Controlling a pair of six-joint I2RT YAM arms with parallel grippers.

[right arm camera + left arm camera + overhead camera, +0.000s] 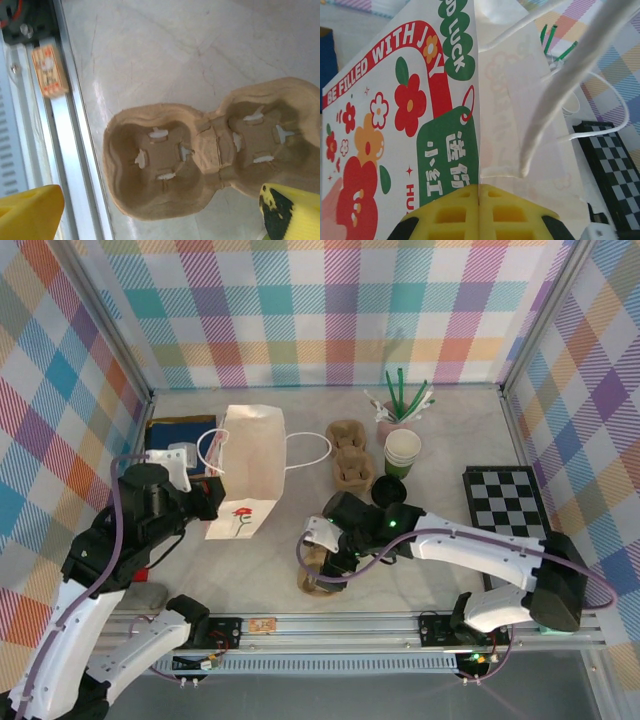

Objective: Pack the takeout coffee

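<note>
1. The left arm bends at the elbow from its base at the lower left and reaches forward and rightward to the left side of a white paper bag (250, 465), which stands upright left of the table's middle
2. The left gripper (214, 498) has its yellow fingers (450, 216) pressed together, pinching the bag's vertical edge. In the wrist view, red flower print lies left of that fold, and the plain side with a white cord handle (555, 100) lies right of it
3. The right arm stretches from its base at the lower right leftward across the near part of the table, with its wrist turned downward
4. The right gripper (322, 555) is spread wide, holding nothing. It hovers over a brown pulp two-cup carrier (200, 160) that lies flat near the front rail, with one yellow finger (30, 210) at each end of it
5. What looks to be the takeout coffee (389, 490) shows from above as a round black lid just beyond the right wrist. It stands outside the bag, just in front of a stack of lidless cups (403, 448)
6. A second carrier (350, 455) lies between the bag and that stack
</note>
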